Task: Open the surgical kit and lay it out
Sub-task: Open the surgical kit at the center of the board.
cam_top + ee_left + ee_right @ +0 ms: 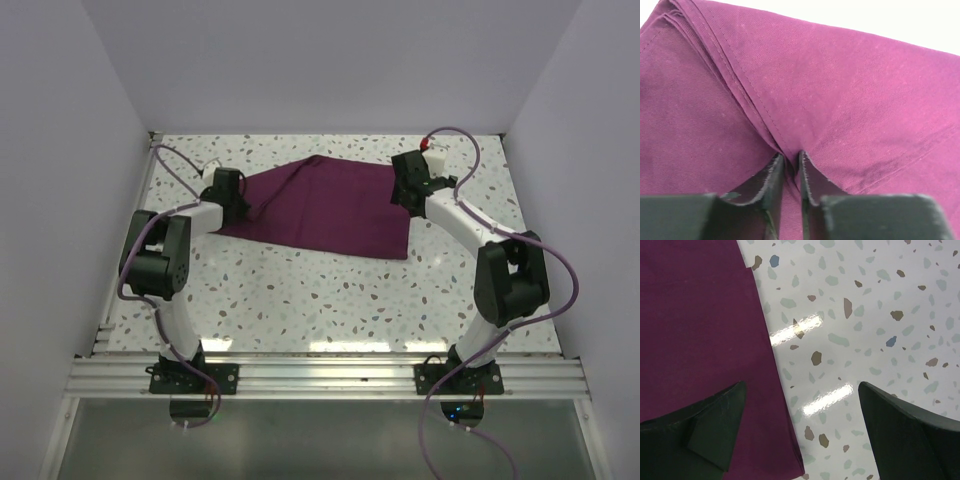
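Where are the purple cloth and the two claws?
purple cloth [330, 205]: top view, middle of its surface.
left gripper [790, 159]: left wrist view, between its pinching fingertips.
right gripper [802, 387]: right wrist view, between its open fingertips.

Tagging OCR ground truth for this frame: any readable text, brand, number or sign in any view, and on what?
None can be read in any view.
The purple cloth is plain, with only stitched hems.
The speckled table carries no markings.
The left claw, pinched on a fold of the cloth, and the open right claw show no print.
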Robot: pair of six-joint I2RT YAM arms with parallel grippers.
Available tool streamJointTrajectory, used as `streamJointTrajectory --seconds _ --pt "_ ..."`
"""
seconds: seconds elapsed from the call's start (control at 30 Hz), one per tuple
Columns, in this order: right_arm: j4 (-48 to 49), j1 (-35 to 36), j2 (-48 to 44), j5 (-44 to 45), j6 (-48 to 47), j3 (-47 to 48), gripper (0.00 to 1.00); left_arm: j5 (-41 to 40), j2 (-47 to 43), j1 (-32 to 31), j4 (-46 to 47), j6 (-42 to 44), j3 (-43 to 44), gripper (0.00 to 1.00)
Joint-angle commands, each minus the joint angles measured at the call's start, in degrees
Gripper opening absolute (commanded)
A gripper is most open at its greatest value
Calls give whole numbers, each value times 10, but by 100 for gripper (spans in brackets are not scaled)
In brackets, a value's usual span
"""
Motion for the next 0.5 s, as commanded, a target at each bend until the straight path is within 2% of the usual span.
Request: streamJointTrajectory --seconds 0.0,0.17,0.47 --pt "18 1 -4 -3 -5 -1 98 17 -6 -3 20 -8 21 18" --pt "20 2 -5 -1 -7 0 98 14 -16 -3 12 -5 47 0" --pt "27 1 9 1 -14 5 98 -7 43 19 9 -28 151 0"
